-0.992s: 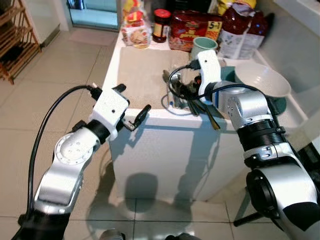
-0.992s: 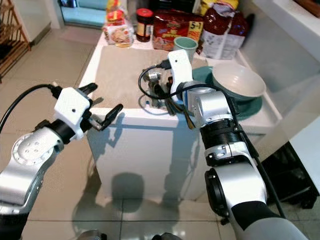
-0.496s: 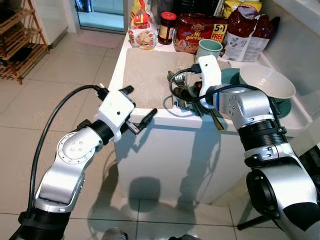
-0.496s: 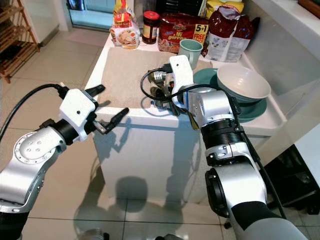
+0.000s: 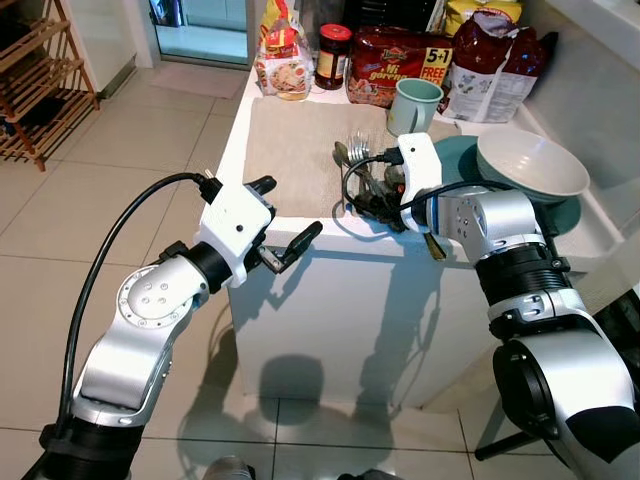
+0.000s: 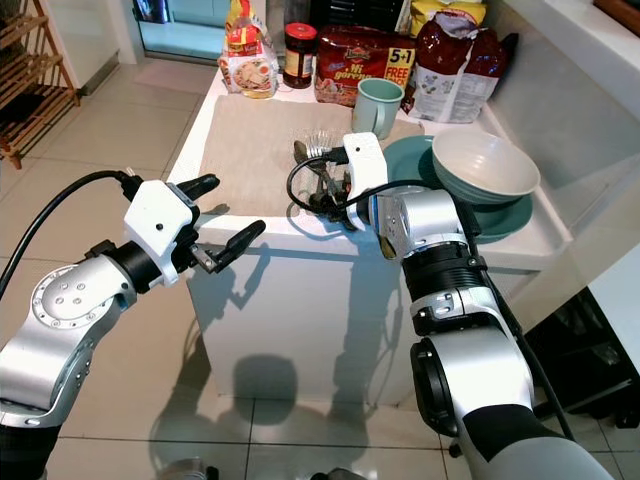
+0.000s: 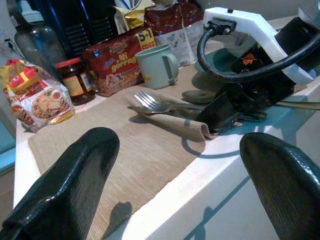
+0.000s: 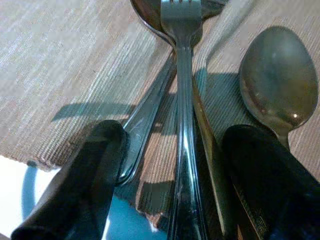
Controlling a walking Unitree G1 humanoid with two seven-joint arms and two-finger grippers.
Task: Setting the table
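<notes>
While right pincer [image 8: 170,165] straddles fork [image 8: 181,100] handle, left pincer [image 5: 282,222] hovers, spread

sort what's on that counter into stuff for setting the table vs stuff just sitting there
For the job:
- placemat
- forks and spoons, under the right gripper
- white bowl on the teal plate
- green mug

Just lying about:
- noodle packs
- jar
- snack bags
</notes>
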